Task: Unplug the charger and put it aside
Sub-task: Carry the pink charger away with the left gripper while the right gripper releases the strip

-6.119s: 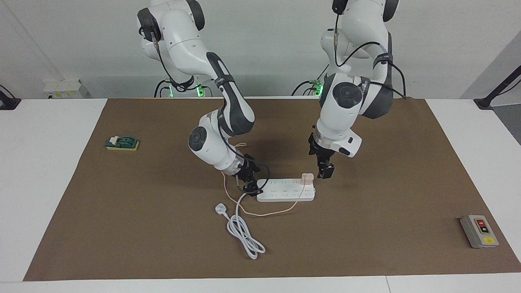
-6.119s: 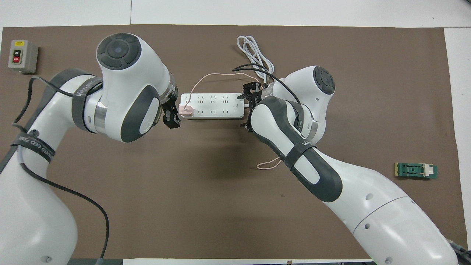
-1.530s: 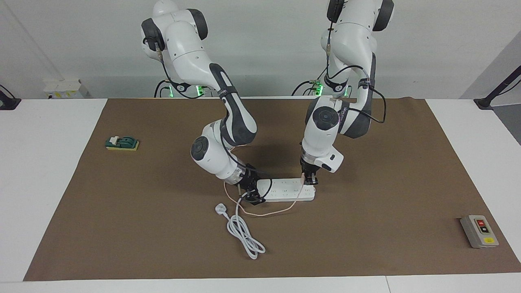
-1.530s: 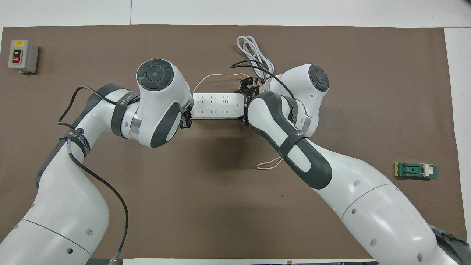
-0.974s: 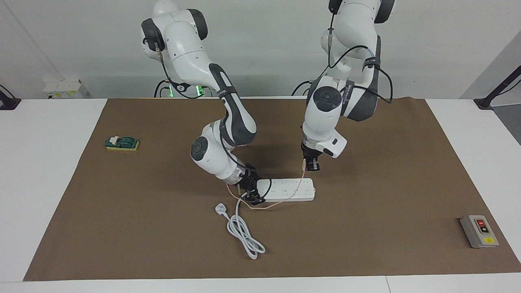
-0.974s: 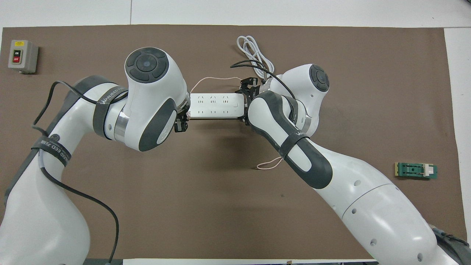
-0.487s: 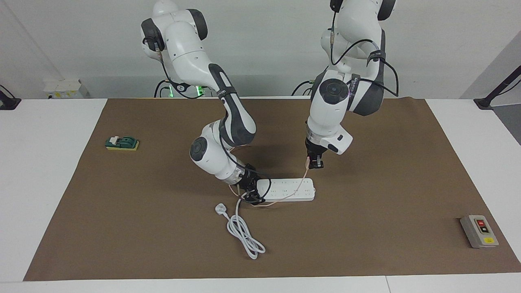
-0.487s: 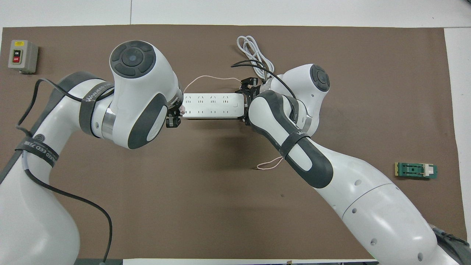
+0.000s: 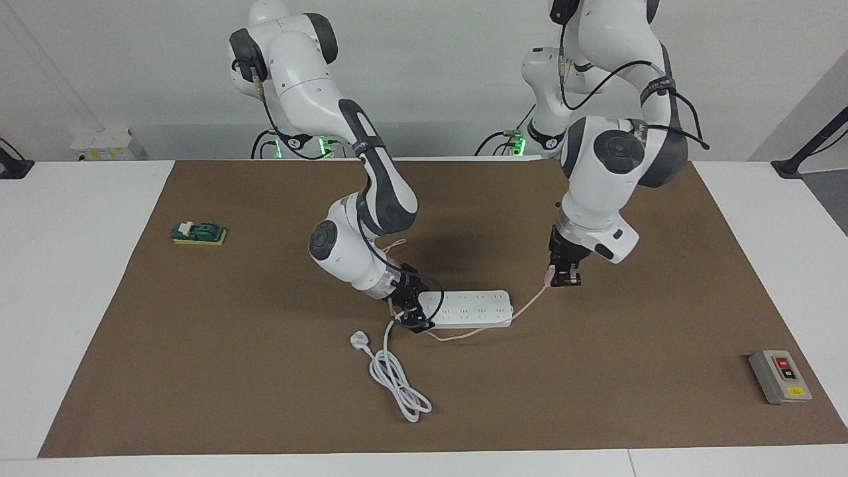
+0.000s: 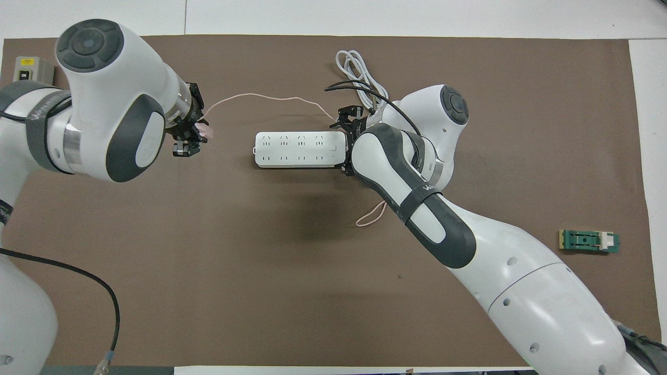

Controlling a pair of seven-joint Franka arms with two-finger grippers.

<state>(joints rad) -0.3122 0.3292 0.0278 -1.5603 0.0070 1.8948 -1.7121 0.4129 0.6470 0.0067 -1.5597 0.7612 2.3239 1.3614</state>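
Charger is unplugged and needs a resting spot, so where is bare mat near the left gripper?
The left gripper holds the charger over bare mat between the power strip and the switch box: free. Around the right gripper, the strip's end, pink cable and white cord crowd together.

A robotics lab, by the look of it: two white robot arms (image 9: pixel 371 172) bolted at a white table (image 9: pixel 66 265) covered by a brown mat (image 9: pixel 596 371), bare grey wall (cables and green status lights (image 9: pixel 322 143) at the arm bases).
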